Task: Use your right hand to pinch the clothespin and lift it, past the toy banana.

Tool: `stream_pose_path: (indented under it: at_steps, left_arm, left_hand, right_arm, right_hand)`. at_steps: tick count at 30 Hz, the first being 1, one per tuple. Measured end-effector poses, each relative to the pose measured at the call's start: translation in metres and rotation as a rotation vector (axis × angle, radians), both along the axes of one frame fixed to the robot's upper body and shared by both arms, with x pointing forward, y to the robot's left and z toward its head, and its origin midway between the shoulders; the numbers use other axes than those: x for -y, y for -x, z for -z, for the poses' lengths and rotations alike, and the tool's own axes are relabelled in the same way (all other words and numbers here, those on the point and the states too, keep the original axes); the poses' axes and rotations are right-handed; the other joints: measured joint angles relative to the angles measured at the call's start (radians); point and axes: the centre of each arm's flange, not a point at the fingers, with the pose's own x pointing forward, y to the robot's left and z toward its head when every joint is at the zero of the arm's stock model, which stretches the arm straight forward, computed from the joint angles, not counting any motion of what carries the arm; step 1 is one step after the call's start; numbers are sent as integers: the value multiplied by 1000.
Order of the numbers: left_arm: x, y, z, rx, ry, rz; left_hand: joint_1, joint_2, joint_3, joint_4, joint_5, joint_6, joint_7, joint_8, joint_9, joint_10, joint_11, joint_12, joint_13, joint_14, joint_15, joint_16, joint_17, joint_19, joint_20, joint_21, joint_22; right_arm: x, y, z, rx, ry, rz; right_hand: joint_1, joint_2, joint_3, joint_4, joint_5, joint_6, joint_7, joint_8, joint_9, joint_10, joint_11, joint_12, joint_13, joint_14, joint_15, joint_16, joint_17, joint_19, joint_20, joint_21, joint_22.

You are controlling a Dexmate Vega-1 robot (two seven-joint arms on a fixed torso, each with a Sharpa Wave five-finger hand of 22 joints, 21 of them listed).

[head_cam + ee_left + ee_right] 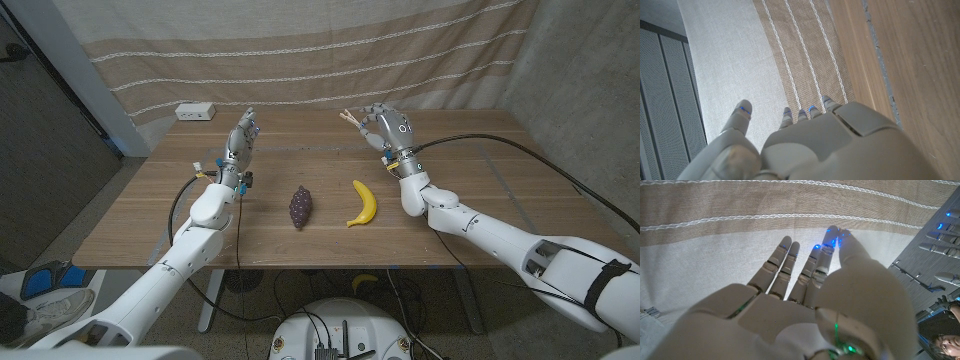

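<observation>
Head view: right hand (388,130) raised above the surface (480,190), fingers pinching the clothespin (350,119), beyond the toy banana (363,203); left hand (240,138) raised, fingers spread, holding nothing; grape bunch (301,206) beside banana.

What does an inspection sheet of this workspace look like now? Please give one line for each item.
Surface: wooden table, bare wood.
Job's things: clothespin pinched in the right hand, raised beyond the toy banana, which lies on the table.
Clutter: dark grape-like toy beside the banana; white box at the far edge.
Hands: left hand holds nothing, fingers apart.
Cables: black cable across the table's right side.
Surroundings: striped curtain behind.
</observation>
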Motion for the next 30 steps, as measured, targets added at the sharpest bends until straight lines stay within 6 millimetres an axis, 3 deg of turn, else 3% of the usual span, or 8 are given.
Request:
stream_pose_path:
  at_steps: [30]
  left_arm:
    - [0,3,-6,8,-25,17]
  left_hand:
    - [0,0,-3,-3,0,0,0,0,0,0,0,0,0,0,0,0,0,0,0,-4,0]
  right_arm:
    - [19,34,1,24,-9,41]
  right_hand:
    - [-3,3,0,8,15,0,0,1,-5,5,-5,0,6,0,0,-15,-8,0,0,0,0]
